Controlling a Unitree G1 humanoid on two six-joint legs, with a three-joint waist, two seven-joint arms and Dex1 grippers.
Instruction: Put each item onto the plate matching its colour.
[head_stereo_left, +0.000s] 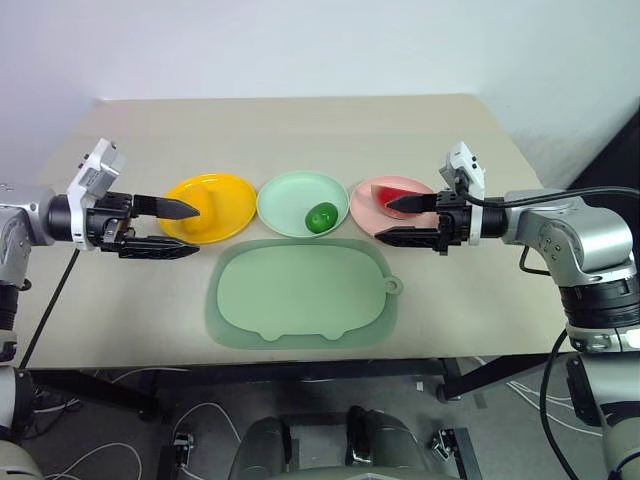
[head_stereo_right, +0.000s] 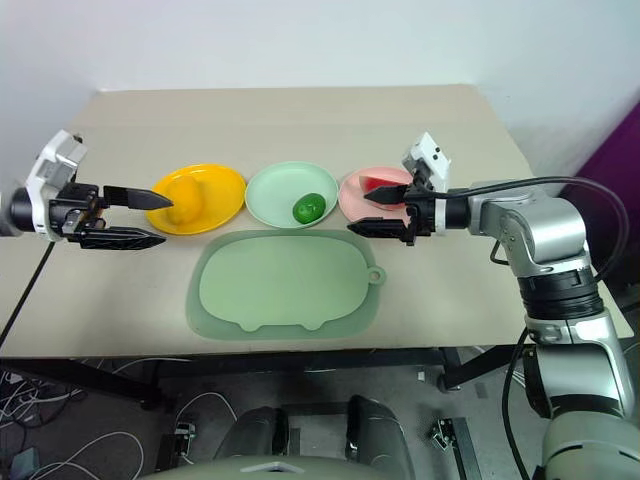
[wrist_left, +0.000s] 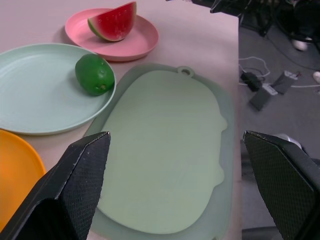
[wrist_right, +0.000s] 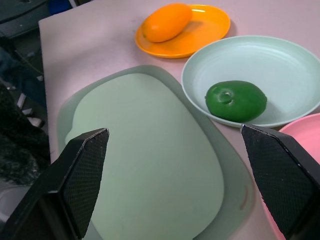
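Observation:
Three plates stand in a row across the table. The yellow mango (head_stereo_right: 185, 197) lies on the yellow plate (head_stereo_left: 228, 192). On the mint green plate (head_stereo_left: 288, 195) rests the green fruit (head_stereo_left: 321, 217), near the plate's right rim. The watermelon wedge (head_stereo_left: 398, 192) sits on the pink plate (head_stereo_left: 364, 212). My left gripper (head_stereo_left: 197, 231) hovers at the yellow plate's front left, open, with nothing between its fingers. My right gripper (head_stereo_left: 383, 221) points left over the pink plate's front edge, open and holding nothing.
A larger pale green mat (head_stereo_left: 300, 295) with a small tab lies in front of the plates. The table's front edge (head_stereo_left: 300, 362) runs just in front of the mat's near side. Cables lie on the floor below.

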